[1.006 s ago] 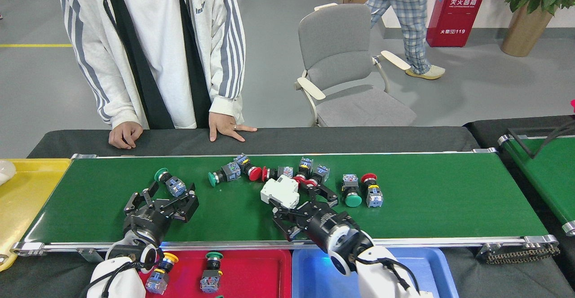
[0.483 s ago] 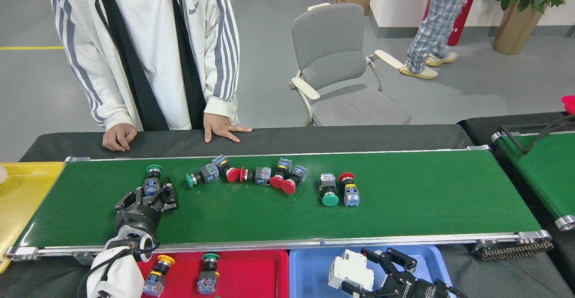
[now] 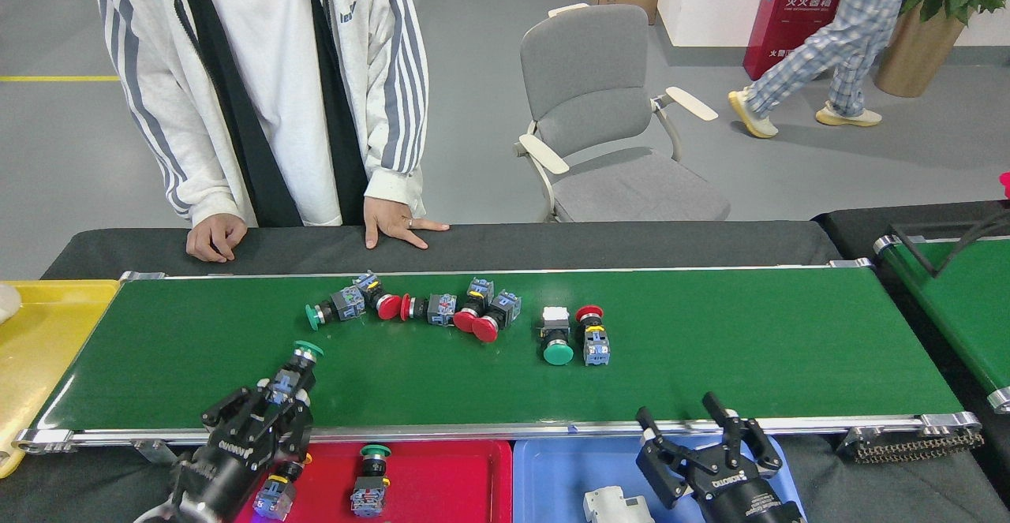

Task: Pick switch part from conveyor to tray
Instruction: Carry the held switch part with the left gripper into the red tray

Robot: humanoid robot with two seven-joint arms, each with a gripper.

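green-capped switch part [image 3: 289, 379] in left gripper [image 3: 272, 412] over conveyor [image 3: 710, 365]

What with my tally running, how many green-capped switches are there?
4 switches: two on the conveyor, one in the left gripper, one in the red tray; others may be hidden.

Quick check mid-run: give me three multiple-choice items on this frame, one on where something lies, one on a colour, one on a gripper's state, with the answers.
1. Where does the white part lie?
A. on the conveyor
B. in the blue tray
C. in the yellow tray

2. What colour is the cap of the switch part in the left gripper?
A. green
B. red
C. yellow

3. How is the right gripper?
A. shut on a switch
B. shut, empty
C. open, empty

Answers:
1 B: the white part rests in the blue tray, off the conveyor.
2 A: the switch part held by the left gripper has a green cap.
3 C: the right gripper has spread fingers, nothing between.
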